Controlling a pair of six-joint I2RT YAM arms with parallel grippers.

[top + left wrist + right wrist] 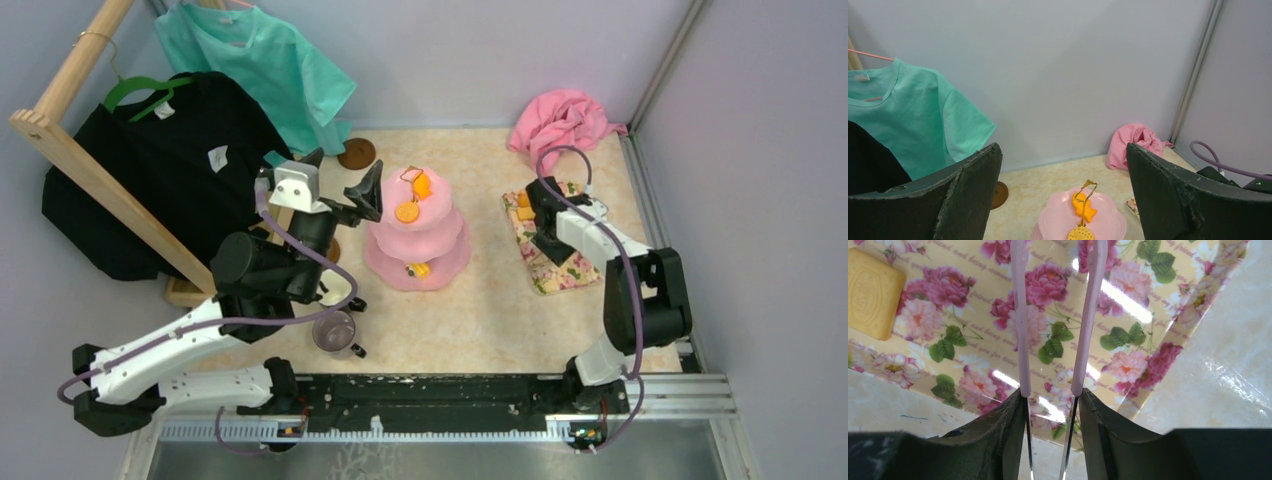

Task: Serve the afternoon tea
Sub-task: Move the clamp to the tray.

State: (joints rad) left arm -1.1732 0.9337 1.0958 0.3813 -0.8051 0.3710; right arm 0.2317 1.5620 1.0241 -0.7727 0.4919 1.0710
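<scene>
- Where your arms are bolted at the near edge, the grey-purple mug (335,330) stands upright on the table (480,310). It is just beside your left arm and nearer to you than the cake stand.
- Your left gripper (1063,145) hangs raised at the left of the pink three-tier cake stand (450,238), its jaws spread wide. Its wrist view looks over the top tier.
- The stand is upright at mid-table. On the top tier, below the gold loop (1088,186), lie an orange fish-shaped snack (1084,210) and a round yellow biscuit (1080,233). One small yellow snack (418,269) sits at the front of the bottom tier.
- Your right gripper (1050,397) is clamped on the pink tongs (1020,340), one finger against each arm. The two arms stand slightly apart over the floral tray (1148,305), and their tips run out of view.
- The tray lies right of the stand and apart from it. A yellow rectangular biscuit (870,292) rests on it, clear of the tongs.
- A brown saucer (356,153) lies near the back wall, behind and left of the stand.
- A pink cloth (560,120) is heaped in the far right corner.
- A teal T-shirt (260,60) and a black T-shirt (150,170) hang on the wooden rack (100,180) at far left.
</scene>
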